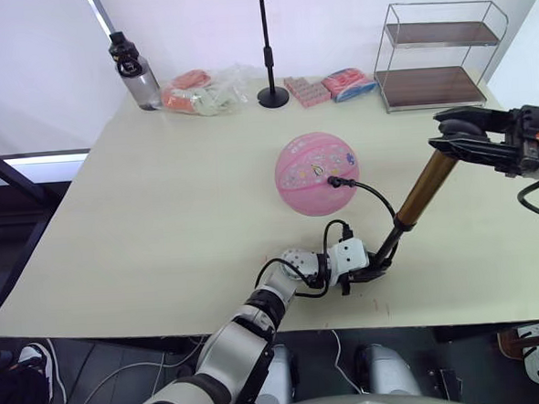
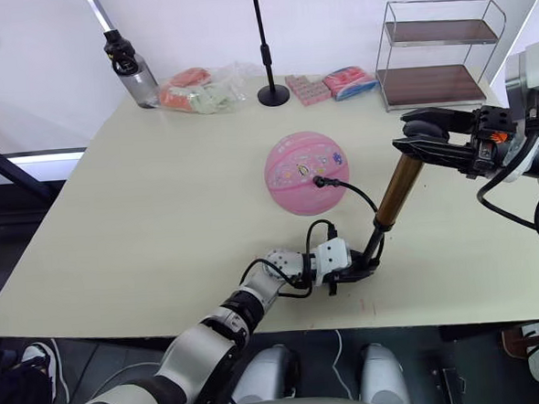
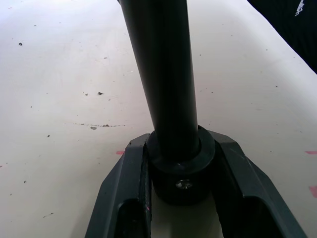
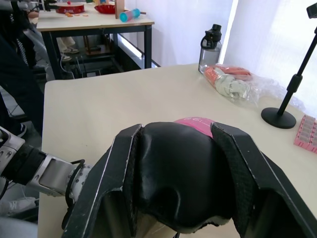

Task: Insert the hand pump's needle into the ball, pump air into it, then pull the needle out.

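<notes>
Head views: the ball (image 1: 316, 173) sits mid-table, needle (image 1: 333, 182) in its valve. The left gripper (image 1: 372, 267) clamps the pump (image 1: 414, 199) base.

Left wrist: fingers (image 3: 116, 188) pinch the foot.

Right wrist: the right gripper (image 4: 178, 186) grasps the handle; push straight along the barrel.

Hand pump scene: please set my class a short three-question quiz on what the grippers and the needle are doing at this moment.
1. True or false: the needle is in the ball.
2. Which gripper holds the pump's black T-handle? A. left B. right
3. Fill in: the left gripper clamps the hand pump at its ____ end.

Key: 1 true; 2 B, the right gripper; 3 bottom, resting on the table.
</notes>
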